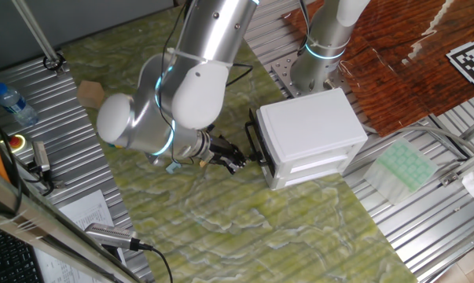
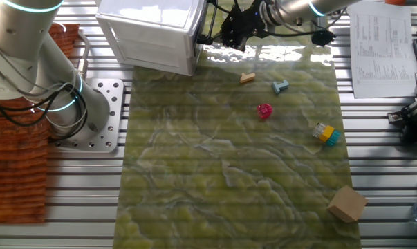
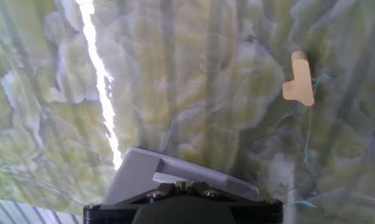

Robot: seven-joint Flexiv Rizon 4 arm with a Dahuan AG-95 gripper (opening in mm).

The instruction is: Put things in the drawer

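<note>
The white cabinet (image 1: 311,126) stands with its drawer (image 1: 319,161) pushed in and the black bar handle (image 1: 253,145) on its front. My gripper (image 1: 233,162) hovers just in front of that handle, a little apart from it; the other fixed view shows the gripper (image 2: 232,31) beside the cabinet (image 2: 149,28). Seen from the hand, the gripper (image 3: 184,182) is shut with nothing between its fingers. On the green mat lie a tan piece (image 2: 247,78) (image 3: 299,79), a light blue piece (image 2: 281,86), a pink piece (image 2: 264,111) and a yellow and blue piece (image 2: 325,133).
A tan wooden cube (image 2: 346,203) (image 1: 90,93) sits at the mat's far end. The arm's base (image 2: 70,111) is bolted beside the cabinet. A water bottle (image 1: 15,104), papers (image 2: 381,45) and a green rack (image 1: 403,167) lie off the mat.
</note>
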